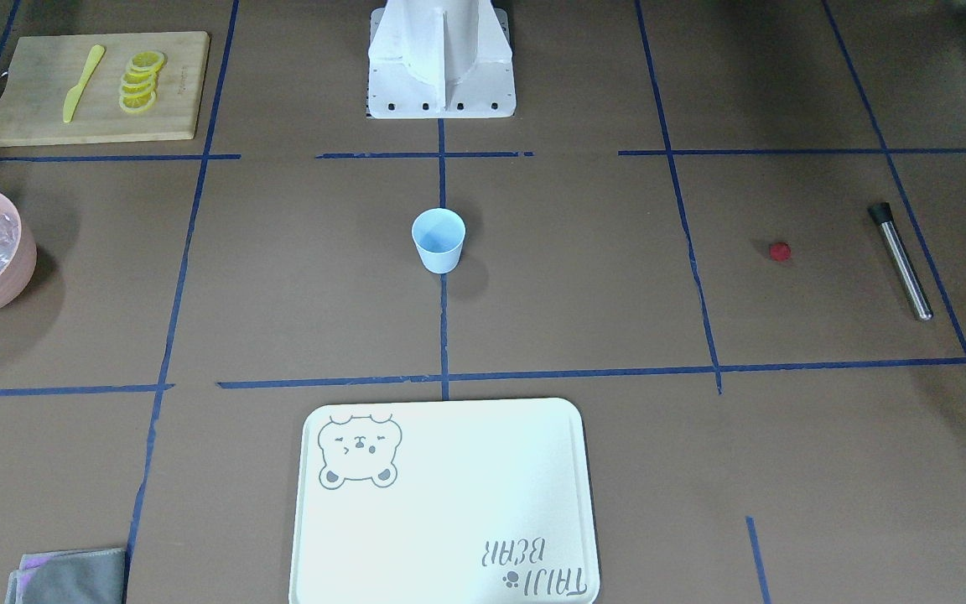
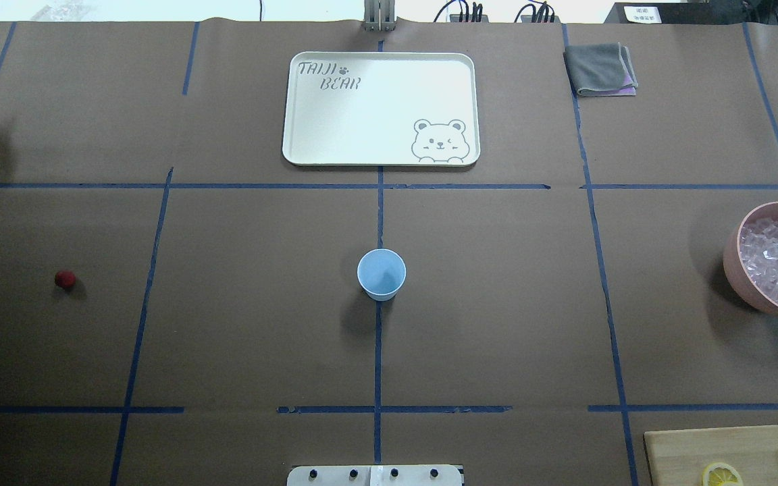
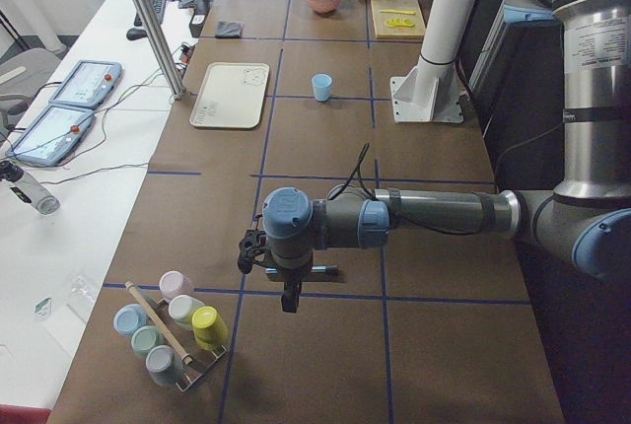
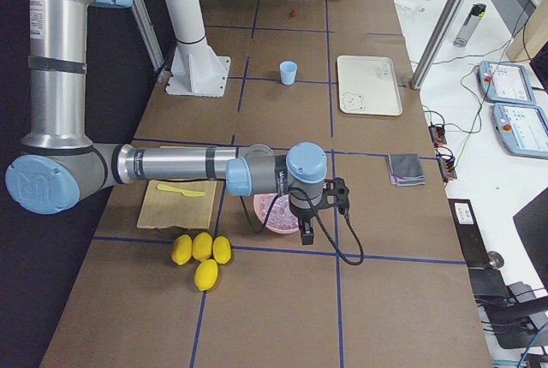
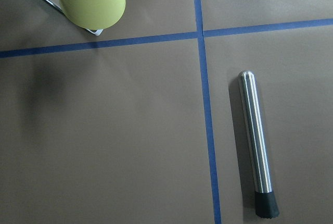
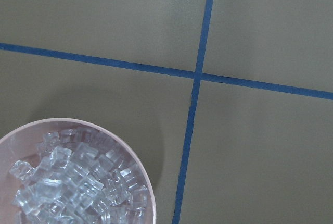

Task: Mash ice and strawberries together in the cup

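Note:
The light blue cup (image 2: 381, 274) stands upright and looks empty at the table's middle. The tiny red strawberry (image 2: 65, 279) lies alone far to the left, near a steel rod with a black tip (image 5: 256, 143). The ice (image 6: 78, 182) fills a pink bowl (image 2: 733, 256) at the far right. My left gripper (image 3: 289, 301) hangs above the table near the rod, and shows only in the exterior left view. My right gripper (image 4: 307, 235) hovers beside the pink bowl, and shows in the exterior right view and at the top edge of the exterior left view. I cannot tell whether either gripper is open or shut.
A white bear-print tray (image 2: 382, 115) lies beyond the cup, with a grey cloth (image 2: 600, 69) to its right. A wooden board (image 1: 47, 92) holds lemon slices and a yellow knife. Whole lemons (image 4: 199, 257) lie nearby. A rack of pastel cups (image 3: 173, 330) stands at the left end.

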Controlling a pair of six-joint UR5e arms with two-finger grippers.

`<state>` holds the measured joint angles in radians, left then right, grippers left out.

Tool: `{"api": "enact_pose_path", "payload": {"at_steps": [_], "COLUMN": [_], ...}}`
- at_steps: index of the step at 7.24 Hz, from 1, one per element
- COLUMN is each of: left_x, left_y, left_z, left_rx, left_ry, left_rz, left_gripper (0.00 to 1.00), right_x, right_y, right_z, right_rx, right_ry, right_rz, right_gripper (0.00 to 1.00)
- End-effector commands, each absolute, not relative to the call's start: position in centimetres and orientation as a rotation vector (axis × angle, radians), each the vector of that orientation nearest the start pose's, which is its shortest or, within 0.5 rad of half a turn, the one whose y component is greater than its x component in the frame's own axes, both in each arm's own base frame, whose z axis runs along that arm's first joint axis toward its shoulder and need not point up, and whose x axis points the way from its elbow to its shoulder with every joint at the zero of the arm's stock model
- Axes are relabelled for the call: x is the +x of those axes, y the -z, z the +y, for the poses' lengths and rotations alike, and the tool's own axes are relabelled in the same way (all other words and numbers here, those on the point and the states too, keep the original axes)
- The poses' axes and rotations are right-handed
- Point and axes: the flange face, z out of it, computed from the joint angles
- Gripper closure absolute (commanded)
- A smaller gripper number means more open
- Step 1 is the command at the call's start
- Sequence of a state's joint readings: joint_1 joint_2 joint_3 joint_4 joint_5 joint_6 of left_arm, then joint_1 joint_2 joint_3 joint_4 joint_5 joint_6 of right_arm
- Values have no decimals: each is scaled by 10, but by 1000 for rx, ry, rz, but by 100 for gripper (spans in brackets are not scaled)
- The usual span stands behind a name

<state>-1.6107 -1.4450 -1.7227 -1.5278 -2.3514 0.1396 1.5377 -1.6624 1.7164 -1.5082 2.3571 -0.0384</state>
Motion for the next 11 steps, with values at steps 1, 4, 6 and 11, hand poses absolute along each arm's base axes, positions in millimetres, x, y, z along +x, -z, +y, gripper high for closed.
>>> {"api": "enact_pose_path", "payload": {"at_steps": [1, 4, 6, 11], "left_x": [-81, -80, -80, -80], "left_y": [-643, -646, -645, -647], "left_z": [-434, -434, -435, -434], "left_rx": [60, 55, 57, 54], "left_ry": [-92, -92, -92, -91], "left_rz": [777, 779, 781, 784], "left_gripper": [0, 0, 0, 0], "right_x": [47, 1, -43, -110], "right_y": [-623, -588, -573, -588], "right_z": [-462, -476, -482, -467], "right_rx": [112, 207, 274, 247], "right_ry": [113, 263, 388, 564], "right_rz": [-788, -787, -794, -802], "right_gripper": [0, 0, 1, 9]}}
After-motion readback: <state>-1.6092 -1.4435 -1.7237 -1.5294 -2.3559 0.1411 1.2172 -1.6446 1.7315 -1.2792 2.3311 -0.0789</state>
